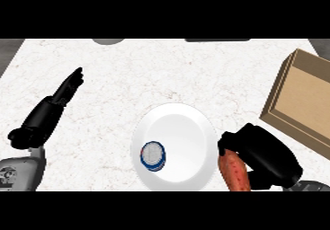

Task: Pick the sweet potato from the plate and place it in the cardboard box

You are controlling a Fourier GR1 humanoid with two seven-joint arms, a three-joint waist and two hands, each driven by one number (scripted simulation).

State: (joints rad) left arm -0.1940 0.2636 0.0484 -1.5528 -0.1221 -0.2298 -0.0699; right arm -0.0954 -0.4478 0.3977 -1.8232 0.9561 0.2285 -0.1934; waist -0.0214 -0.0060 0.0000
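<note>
The sweet potato [235, 173], long and reddish-orange, sits in my right hand [263, 152], whose black fingers curl round it just off the right rim of the white plate [177, 130]. The plate lies at the lower middle of the counter and holds a small round blue-and-white can. The open cardboard box [306, 101] stands at the right edge, up and to the right of my right hand. My left hand [64, 92] is at the left with its fingers straight, pointing up and away, holding nothing.
The white marbled counter [147, 72] stretches across the view. A grey round object [109, 41] and a dark flat object [217, 40] peek in at the far edge. Dark floor shows past the counter's upper corners.
</note>
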